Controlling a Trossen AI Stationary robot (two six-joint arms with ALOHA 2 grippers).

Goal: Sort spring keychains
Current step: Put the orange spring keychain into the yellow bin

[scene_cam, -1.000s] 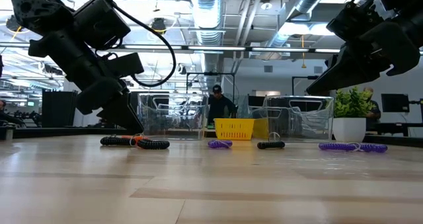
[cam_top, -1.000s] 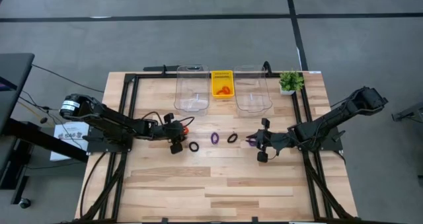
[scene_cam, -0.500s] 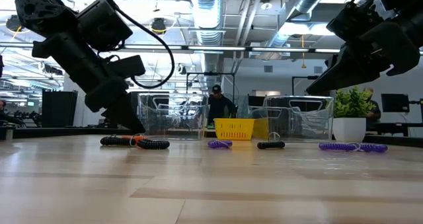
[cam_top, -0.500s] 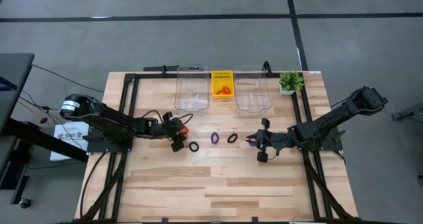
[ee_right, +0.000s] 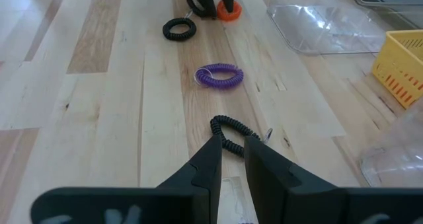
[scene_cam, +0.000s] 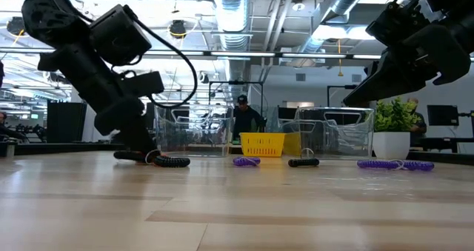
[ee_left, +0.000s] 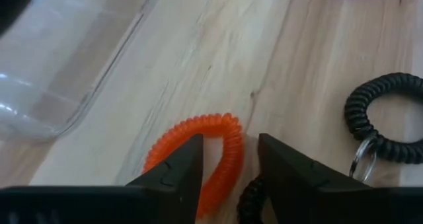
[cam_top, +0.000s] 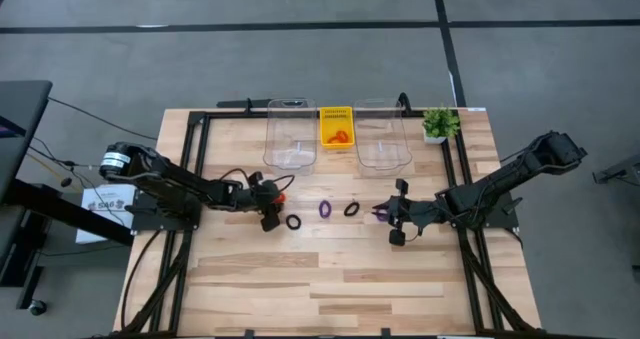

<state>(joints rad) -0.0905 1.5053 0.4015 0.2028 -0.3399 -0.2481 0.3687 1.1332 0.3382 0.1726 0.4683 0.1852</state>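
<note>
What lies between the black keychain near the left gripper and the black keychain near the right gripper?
One purple keychain, seen in the high view, between the left black keychain and the right black keychain.

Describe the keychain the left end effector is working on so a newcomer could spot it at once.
Start at the left clear bin at the table's far edge. Just in front of it, the left end effector, fingers open, straddles an orange spring keychain. It is the only orange coil in the row on the table; its neighbours are black or purple.

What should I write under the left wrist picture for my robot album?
The left hand is open, its fingers straddling one side of an orange keychain on the table, a black keychain nearby.
</note>
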